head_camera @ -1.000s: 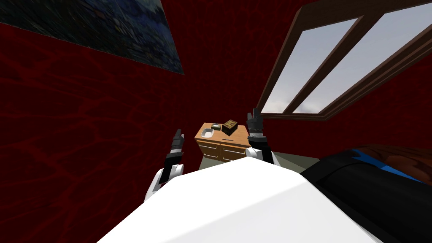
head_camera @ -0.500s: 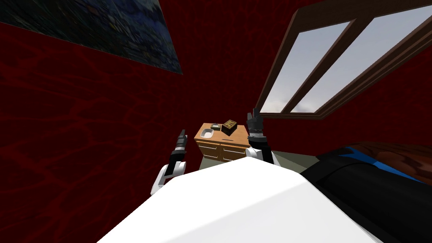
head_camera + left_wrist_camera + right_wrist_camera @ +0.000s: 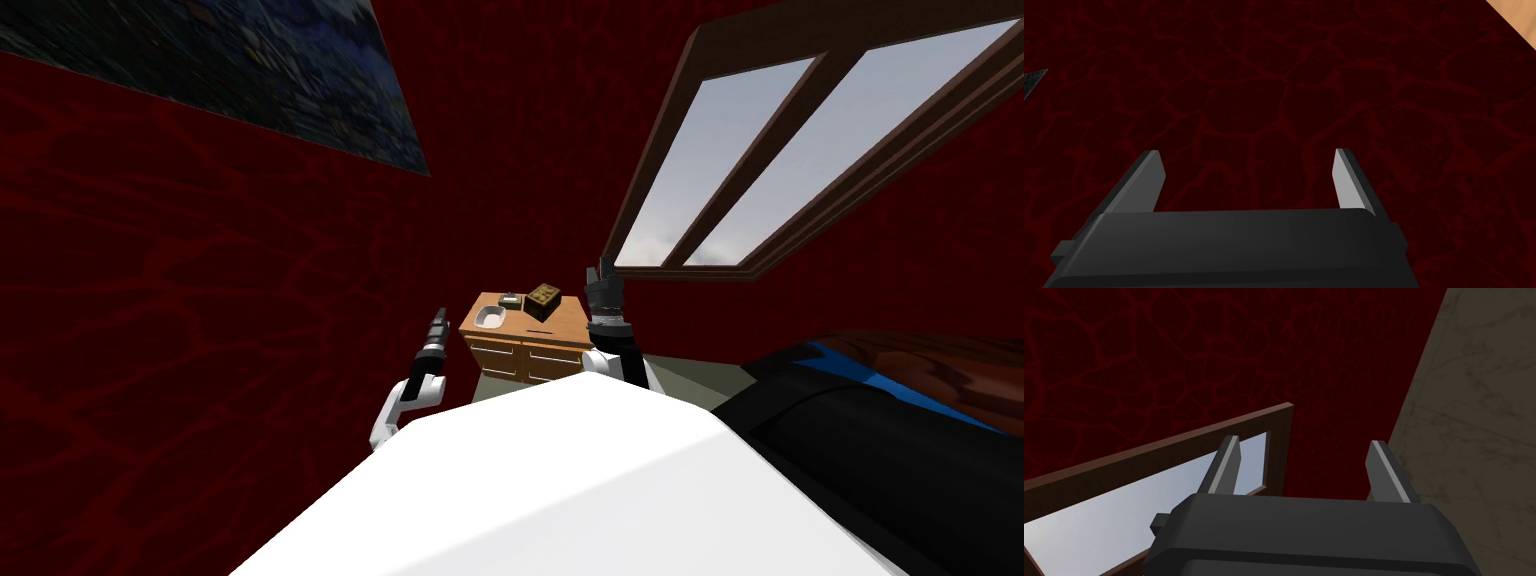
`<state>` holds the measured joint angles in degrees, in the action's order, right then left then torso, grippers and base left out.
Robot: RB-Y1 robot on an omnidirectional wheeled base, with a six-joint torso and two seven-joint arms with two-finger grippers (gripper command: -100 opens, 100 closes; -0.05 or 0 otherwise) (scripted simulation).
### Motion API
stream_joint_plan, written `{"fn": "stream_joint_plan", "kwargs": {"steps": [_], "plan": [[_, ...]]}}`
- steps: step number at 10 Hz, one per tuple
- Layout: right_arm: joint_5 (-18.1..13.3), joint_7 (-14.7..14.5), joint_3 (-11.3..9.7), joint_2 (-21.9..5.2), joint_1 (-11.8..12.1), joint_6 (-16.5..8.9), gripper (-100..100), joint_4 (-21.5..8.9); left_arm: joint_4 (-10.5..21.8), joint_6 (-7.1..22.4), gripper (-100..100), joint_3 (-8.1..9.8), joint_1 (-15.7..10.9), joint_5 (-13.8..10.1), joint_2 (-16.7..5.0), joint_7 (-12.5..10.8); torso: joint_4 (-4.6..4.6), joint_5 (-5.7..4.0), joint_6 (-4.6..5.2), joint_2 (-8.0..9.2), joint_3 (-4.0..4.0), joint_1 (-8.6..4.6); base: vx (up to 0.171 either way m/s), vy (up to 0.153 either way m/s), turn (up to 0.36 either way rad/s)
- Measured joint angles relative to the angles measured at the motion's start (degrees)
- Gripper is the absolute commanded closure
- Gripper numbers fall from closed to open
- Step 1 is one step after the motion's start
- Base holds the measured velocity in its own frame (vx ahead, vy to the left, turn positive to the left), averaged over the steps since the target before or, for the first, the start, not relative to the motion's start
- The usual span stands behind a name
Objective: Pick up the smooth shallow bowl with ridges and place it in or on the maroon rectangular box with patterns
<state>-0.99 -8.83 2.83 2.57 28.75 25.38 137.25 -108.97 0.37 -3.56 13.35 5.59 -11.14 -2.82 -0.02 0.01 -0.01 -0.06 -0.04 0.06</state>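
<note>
A dark painting (image 3: 230, 70) hangs on the deep-red wall (image 3: 200, 330) at the far left. Next, the left gripper (image 3: 438, 316) is raised before that wall, just off the left edge of a wooden cabinet (image 3: 520, 355) and not touching it. Its wrist view shows its two fingers (image 3: 1151, 175) spread wide against the red surface. On the cabinet's top, the pale shallow bowl (image 3: 490, 317) sits near the front left corner. A small dark object (image 3: 511, 300) lies just behind it. The dark box (image 3: 543, 299), with a tan patterned top, stands to the right, apart from the bowl. At the cabinet's right edge the right gripper (image 3: 603, 268) points upward, its fingers likewise held apart. Farther right are a brown-framed window (image 3: 735, 160) and a dark bed (image 3: 880, 450) with a blue strip.
</note>
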Motion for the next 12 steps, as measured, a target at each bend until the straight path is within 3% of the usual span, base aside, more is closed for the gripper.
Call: {"fn": "stream_joint_plan", "kwargs": {"steps": [12], "plan": [[0.0,0.0,0.0,0.0,0.0,0.0,0,0.0,9.4,16.9,-100,-3.45,-9.0,0.7,0.7,-2.3,0.0,0.0,-0.03,0.02,0.01,-0.01,0.013,0.016,-0.039]]}}
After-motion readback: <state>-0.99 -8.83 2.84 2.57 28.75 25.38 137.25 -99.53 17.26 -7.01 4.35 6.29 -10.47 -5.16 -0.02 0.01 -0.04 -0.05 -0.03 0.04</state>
